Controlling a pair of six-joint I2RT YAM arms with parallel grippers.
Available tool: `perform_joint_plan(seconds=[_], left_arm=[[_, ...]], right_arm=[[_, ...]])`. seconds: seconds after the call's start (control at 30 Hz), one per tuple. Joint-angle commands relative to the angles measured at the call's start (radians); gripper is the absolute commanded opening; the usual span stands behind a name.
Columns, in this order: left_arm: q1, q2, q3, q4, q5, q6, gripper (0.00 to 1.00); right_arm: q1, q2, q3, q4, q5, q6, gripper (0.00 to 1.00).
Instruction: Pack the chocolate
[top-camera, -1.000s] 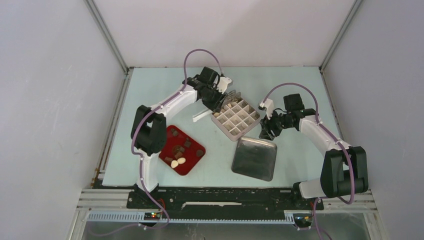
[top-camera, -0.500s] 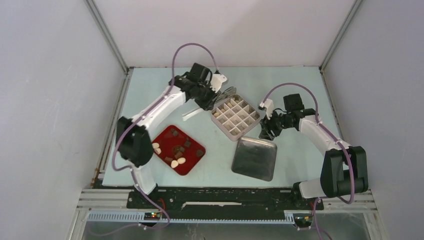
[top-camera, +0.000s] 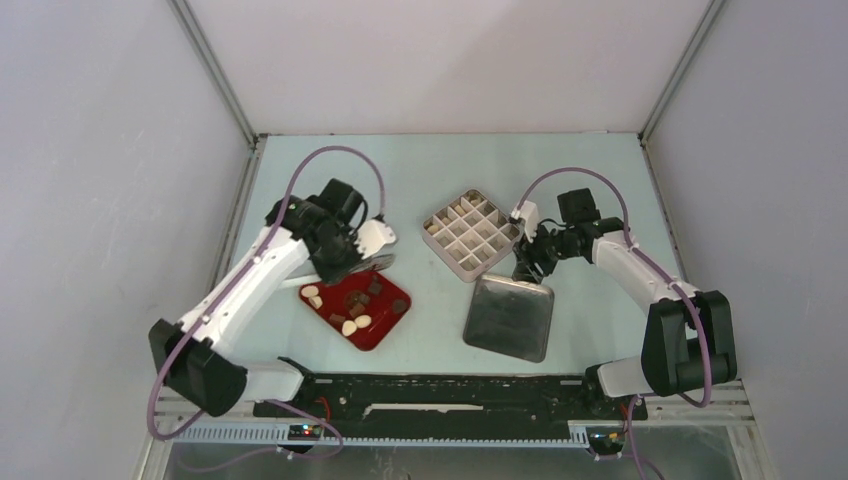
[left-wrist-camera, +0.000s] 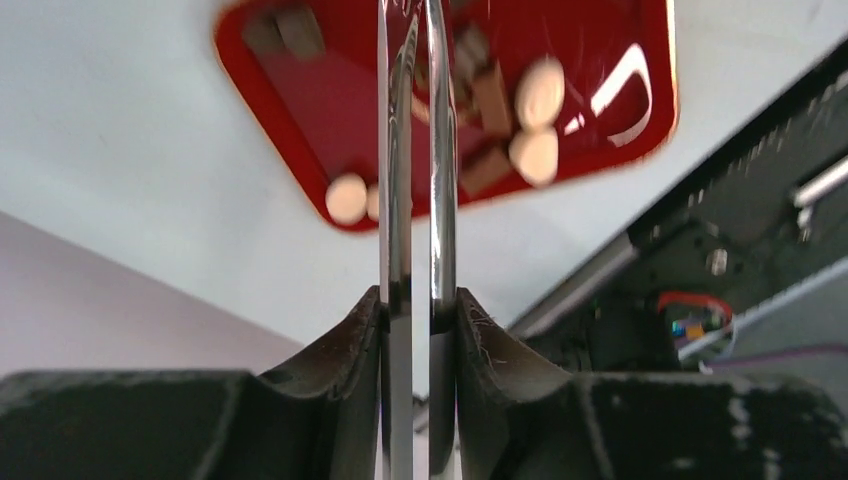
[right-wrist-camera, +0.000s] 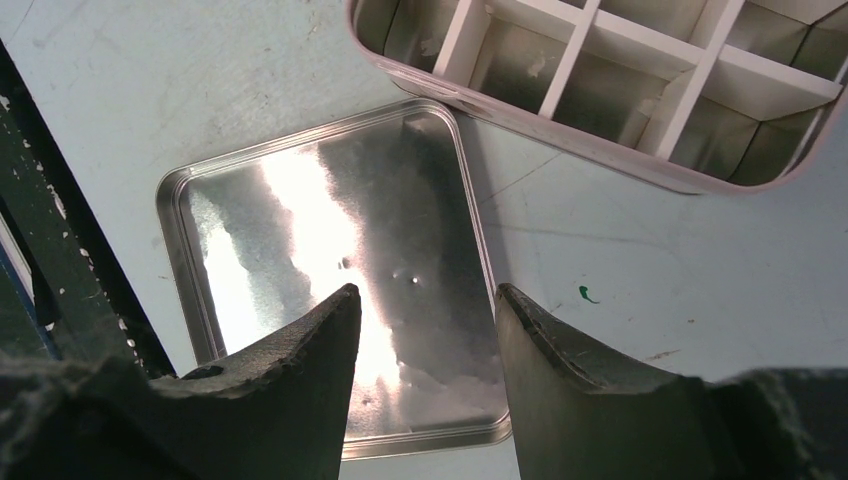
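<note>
Chocolate lies scattered on the red tray; the ovals are clear enough to tell their long axes. Only the left wrist view shows the tongs pinched narrow in my left gripper. My right gripper gapes empty above the lid.

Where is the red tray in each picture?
Top external: the red tray sits left of centre, near the front edge, with the tongs over its far end.
Left wrist: the red tray fills the top, behind the tongs.
Right wrist: not in it.
Shared landmark: two cream chocolates side by side on the tray, in both views showing it.
</note>
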Motion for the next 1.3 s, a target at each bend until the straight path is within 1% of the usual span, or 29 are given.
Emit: perform_joint_plan(seconds=[0.0, 0.1, 0.2, 0.27, 0.33, 0.4, 0.57, 0.63, 0.73, 0.83, 1.03, 1.27], left_arm=[[0.047, -0.125, -0.080, -0.210, -0.039, 0.111, 0.23], [0.060, -0.184, -0.140, -0.294, -0.017, 0.165, 0.23], [0.060, -0.230, -0.199, -0.345, -0.029, 0.206, 0.27], [0.062, -0.240, -0.231, -0.350, -0.069, 0.199, 0.29], [0.079, -0.242, -0.251, -0.330, -0.134, 0.153, 0.31], [0.130, -0.244, -0.241, -0.316, -0.171, 0.136, 0.31], [0.314, -0.232, -0.188, -0.279, -0.202, 0.155, 0.29], [0.370, -0.225, -0.190, -0.258, -0.203, 0.167, 0.31], [0.426, -0.200, -0.200, -0.244, -0.210, 0.170, 0.36], [0.457, -0.177, -0.200, -0.226, -0.189, 0.170, 0.39], [0.494, -0.125, -0.202, -0.170, -0.215, 0.152, 0.43], [0.500, -0.052, -0.185, -0.159, -0.176, 0.151, 0.43]], right_arm=[[0.013, 0.005, 0.020, 0.013, -0.001, -0.015, 0.55], [0.015, 0.001, 0.020, 0.012, 0.000, -0.015, 0.55], [0.016, 0.002, 0.019, 0.011, 0.001, -0.017, 0.55], [0.018, 0.003, 0.020, 0.011, 0.004, -0.017, 0.55], [0.018, 0.002, 0.019, 0.009, 0.007, -0.018, 0.55], [0.015, -0.001, 0.020, 0.005, 0.008, -0.020, 0.55], [0.010, -0.003, 0.020, 0.003, 0.003, -0.023, 0.55], [0.013, 0.001, 0.020, 0.005, 0.003, -0.025, 0.55], [0.018, 0.009, 0.019, 0.003, 0.006, -0.029, 0.55], [0.023, 0.011, 0.020, -0.003, 0.015, -0.037, 0.55], [0.023, 0.009, 0.020, -0.005, 0.015, -0.037, 0.55], [0.023, 0.015, 0.020, -0.004, 0.019, -0.038, 0.55]])
